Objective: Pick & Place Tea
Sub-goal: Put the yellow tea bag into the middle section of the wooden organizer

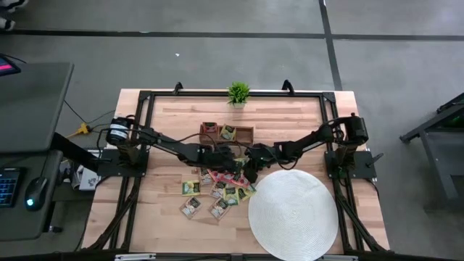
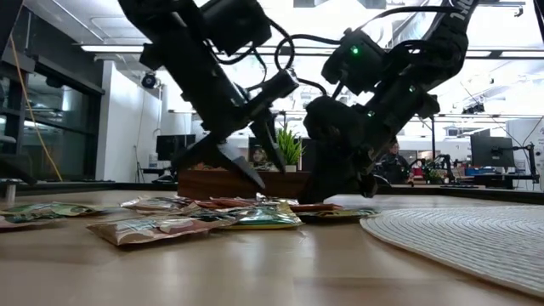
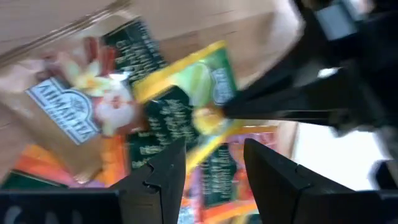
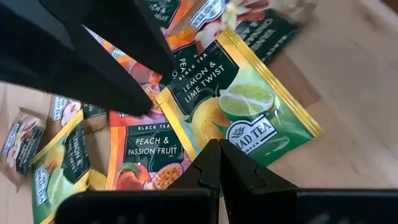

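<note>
Several small tea packets lie flat in a loose pile on the wooden table, left of the round white mat. A yellow-green lemon and lime packet lies on top of an orange peach packet. My left gripper hangs open just over the pile's far side, its fingers pointing down at the yellow-green packet's corner. My right gripper is shut, with its tips at that packet's edge. The two grippers nearly meet. My right gripper comes slanting down from the table's right side, its shut fingertips at the edge of the yellow-green packet, which lies flat on the pile. Whether the tips touch it, I cannot tell.
A shallow wooden box holding a few packets stands just beyond the grippers, and a small green potted plant at the far edge. More packets are spread toward the near left. The mat fills the near right.
</note>
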Robot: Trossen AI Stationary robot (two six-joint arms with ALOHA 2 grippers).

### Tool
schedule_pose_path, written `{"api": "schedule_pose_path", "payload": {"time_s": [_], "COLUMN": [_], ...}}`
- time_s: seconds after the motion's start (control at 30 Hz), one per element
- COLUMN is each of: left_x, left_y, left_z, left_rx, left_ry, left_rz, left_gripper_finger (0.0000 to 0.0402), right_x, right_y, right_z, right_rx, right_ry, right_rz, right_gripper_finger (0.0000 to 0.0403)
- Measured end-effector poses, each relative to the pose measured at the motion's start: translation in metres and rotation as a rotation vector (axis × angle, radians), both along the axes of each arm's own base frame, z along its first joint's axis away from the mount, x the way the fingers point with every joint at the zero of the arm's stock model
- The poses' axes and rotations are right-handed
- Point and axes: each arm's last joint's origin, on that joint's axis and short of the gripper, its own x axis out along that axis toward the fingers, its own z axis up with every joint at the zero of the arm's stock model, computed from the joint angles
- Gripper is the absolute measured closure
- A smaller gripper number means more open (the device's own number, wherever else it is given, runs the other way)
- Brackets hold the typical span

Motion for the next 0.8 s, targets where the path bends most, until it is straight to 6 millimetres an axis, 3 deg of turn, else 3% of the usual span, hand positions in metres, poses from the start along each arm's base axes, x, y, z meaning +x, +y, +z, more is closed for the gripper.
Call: {"api": "schedule_pose_path", "payload": {"time_s": [0.4, 0.8], "left_x": [-0.0077, -0.0059], "left_y": [0.002, 0.0051], "left_z": [-0.0059, -0.0049], "left_rx": [0.037, 0.029], "left_ry": [0.109, 0.091], "left_rz": [0.029, 0.034], "left_gripper_finger": [0.0245, 0.0245], "right_x": [-0.0003, 0.0015], "right_y": [0.0076, 0.0077], "right_z": [-0.0001, 0.0012], "right_rx": [0.005, 0.016], "right_ry": [0.001, -0.024], "right_rz": [0.024, 0.011], "right_gripper_finger": [0.0403, 0.0403]}}
